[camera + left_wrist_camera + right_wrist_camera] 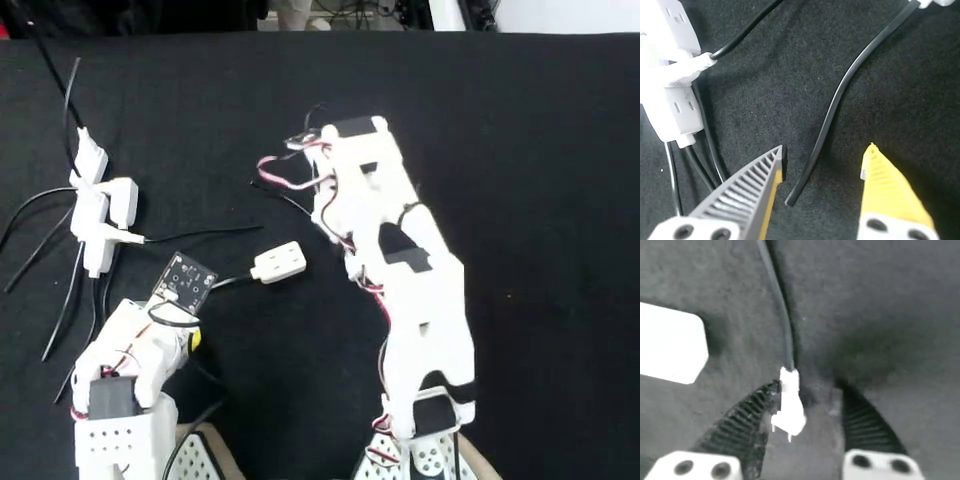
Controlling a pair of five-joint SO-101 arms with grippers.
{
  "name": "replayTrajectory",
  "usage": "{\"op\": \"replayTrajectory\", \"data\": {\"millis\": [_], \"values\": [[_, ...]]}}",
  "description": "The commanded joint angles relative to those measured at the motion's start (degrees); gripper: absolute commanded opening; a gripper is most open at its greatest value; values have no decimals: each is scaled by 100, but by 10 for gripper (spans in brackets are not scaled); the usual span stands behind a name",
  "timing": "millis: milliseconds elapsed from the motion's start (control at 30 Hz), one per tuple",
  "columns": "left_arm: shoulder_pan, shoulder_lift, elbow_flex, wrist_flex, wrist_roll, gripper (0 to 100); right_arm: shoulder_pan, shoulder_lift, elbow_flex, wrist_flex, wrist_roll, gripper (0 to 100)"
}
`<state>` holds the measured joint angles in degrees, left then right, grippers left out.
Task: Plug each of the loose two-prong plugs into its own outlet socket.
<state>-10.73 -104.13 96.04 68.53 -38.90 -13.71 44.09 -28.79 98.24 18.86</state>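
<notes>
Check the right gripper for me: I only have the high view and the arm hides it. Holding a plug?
Observer: Not gripped. The right gripper is open; a white two-prong plug sits between its fingers, against one of them.
Operator: Left one?
Observer: The left gripper is open too, with a loose black cable end between its fingers.
Operator: Socket nearby on the right?
Observer: A white outlet block lies just beside the right gripper.

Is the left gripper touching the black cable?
Apart. In the left wrist view, bare cloth separates the cable from both fingers of the left gripper.
</notes>
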Motion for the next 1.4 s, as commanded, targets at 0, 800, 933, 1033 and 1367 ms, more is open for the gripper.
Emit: {"op": "replayTrajectory", "data": {"millis": [0, 800, 933, 1033, 1367], "values": [[-48, -35, 13, 9, -123, 253, 26, -66, -523, 281, 0, 219], [-48, -35, 22, 9, -132, 253, 53, -910, 1464, -193, 132, 86], [-48, -35, 57, 9, -132, 253, -88, -752, 1429, -193, -334, 86], [-48, -35, 57, 9, -141, 253, -211, -444, 1297, -193, -466, 86], [-40, -35, 57, 9, -141, 253, -360, 312, 646, 141, -703, 86]]}}
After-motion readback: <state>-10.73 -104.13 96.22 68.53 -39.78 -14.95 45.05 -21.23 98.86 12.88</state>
